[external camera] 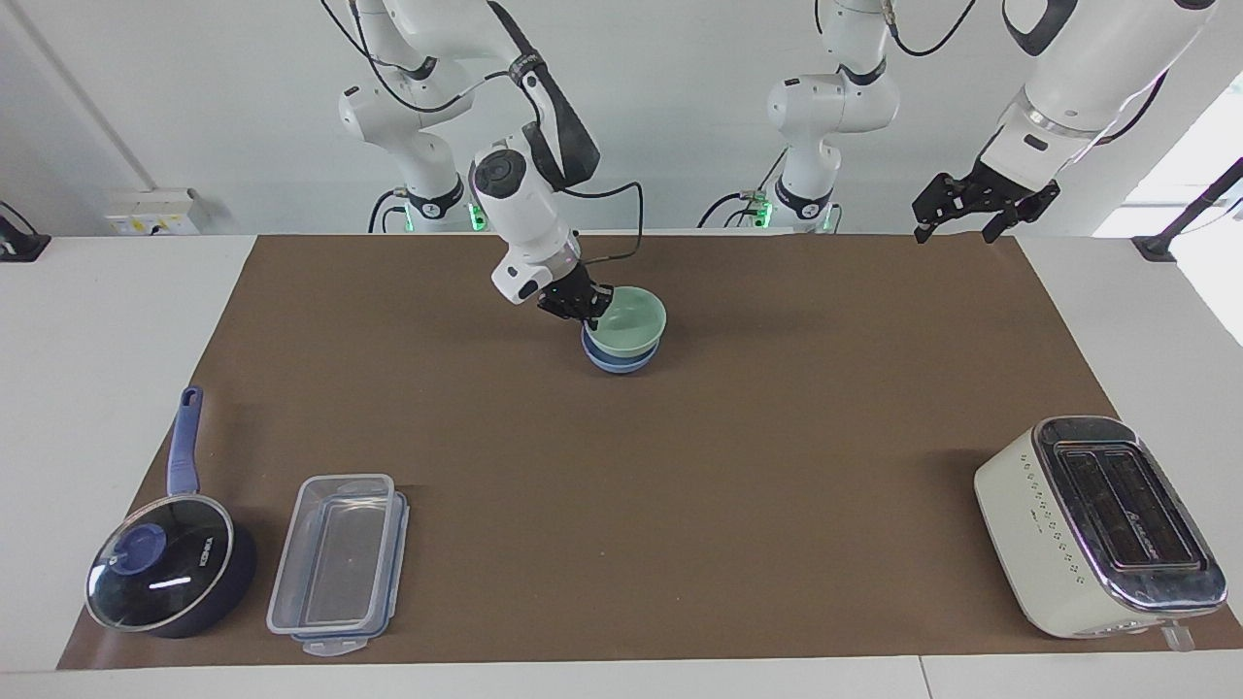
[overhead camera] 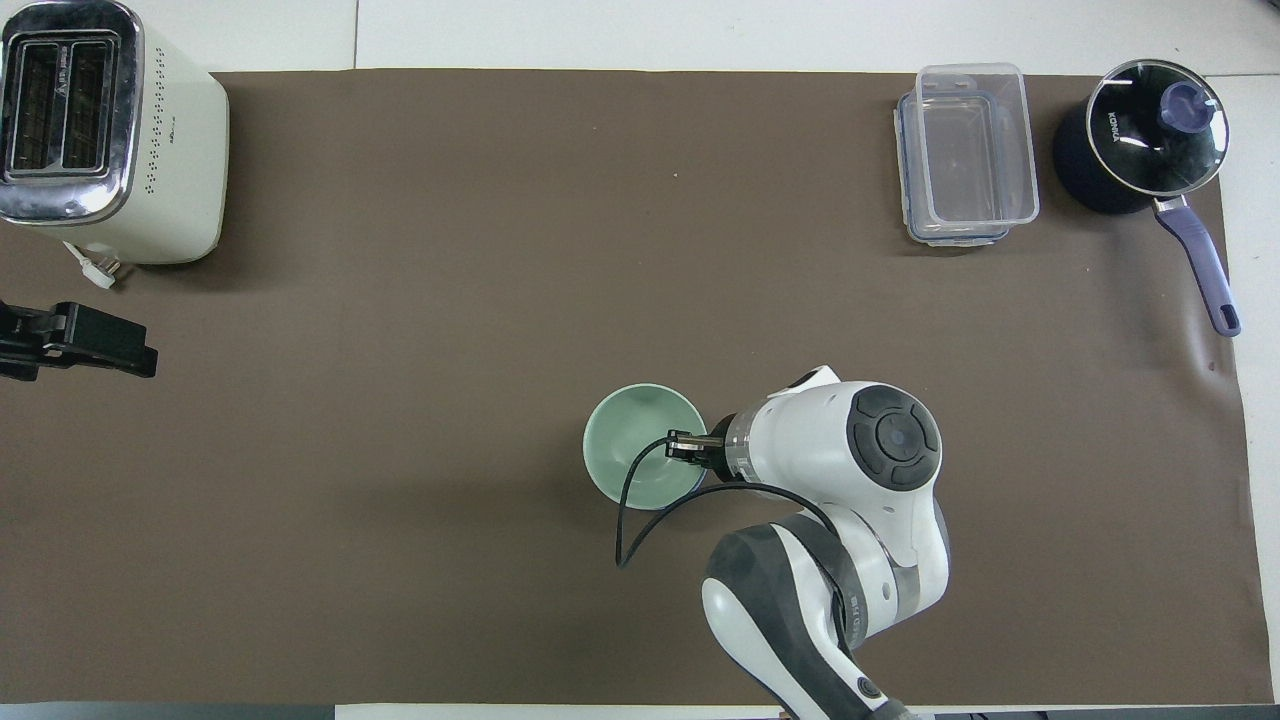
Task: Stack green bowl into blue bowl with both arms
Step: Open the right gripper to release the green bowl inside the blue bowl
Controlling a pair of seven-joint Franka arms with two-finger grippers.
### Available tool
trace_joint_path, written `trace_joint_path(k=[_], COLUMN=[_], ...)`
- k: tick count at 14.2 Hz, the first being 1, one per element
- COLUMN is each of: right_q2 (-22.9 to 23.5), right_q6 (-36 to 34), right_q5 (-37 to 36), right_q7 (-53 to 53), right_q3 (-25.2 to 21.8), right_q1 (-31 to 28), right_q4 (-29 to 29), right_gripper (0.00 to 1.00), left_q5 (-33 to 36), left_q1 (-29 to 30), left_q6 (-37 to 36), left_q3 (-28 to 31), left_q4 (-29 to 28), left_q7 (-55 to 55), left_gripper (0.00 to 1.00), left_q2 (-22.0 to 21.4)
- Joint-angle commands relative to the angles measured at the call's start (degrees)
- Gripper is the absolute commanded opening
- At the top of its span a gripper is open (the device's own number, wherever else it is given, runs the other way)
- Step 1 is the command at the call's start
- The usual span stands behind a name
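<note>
Green bowl (external camera: 629,321) sits nested in the blue bowl (external camera: 614,359) mid-mat — the right gripper (external camera: 583,304) pinches its rim. Left gripper (external camera: 974,207) waits in the air over the left arm's end of the mat, fingers spread.

Toaster (external camera: 1102,529), clear container (external camera: 335,565), lidded saucepan (external camera: 170,568)

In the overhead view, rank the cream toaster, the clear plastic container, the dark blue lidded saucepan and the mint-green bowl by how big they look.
Largest to smallest:
1. Cream toaster
2. Clear plastic container
3. Dark blue lidded saucepan, if its long handle is counted; the pan body alone looks close to the bowl.
4. Mint-green bowl, partly covered by the right gripper.
</note>
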Motion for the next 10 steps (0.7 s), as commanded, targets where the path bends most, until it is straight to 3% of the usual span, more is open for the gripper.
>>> trace_joint_path(k=[1, 8, 9, 10], right_q2=[-0.10, -0.28, -0.28, -0.28], right_q6=[-0.63, -0.81, -0.90, -0.90], right_q5=[-1.68, -2.38, -2.38, -2.47], right_q7=[-0.15, -0.06, -0.15, -0.06], right_q3=[0.07, 0.07, 0.07, 0.16], right_q1=[-0.02, -0.01, -0.01, -0.01], right_q4=[0.00, -0.26, -0.26, -0.17], right_gripper=[0.00, 0.00, 0.21, 0.76], left_q5=[0.98, 0.98, 0.98, 0.98], left_q1=[0.31, 0.31, 0.31, 0.31], left_q6=[-0.07, -0.07, -0.07, -0.07], left_q3=[-0.21, -0.21, -0.21, -0.21], left_q4=[0.03, 0.03, 0.03, 0.03], left_q7=[0.25, 0.25, 0.25, 0.25], left_gripper=[1.00, 1.00, 1.00, 1.00], left_q2=[-0.35, -0.35, -0.35, -0.35])
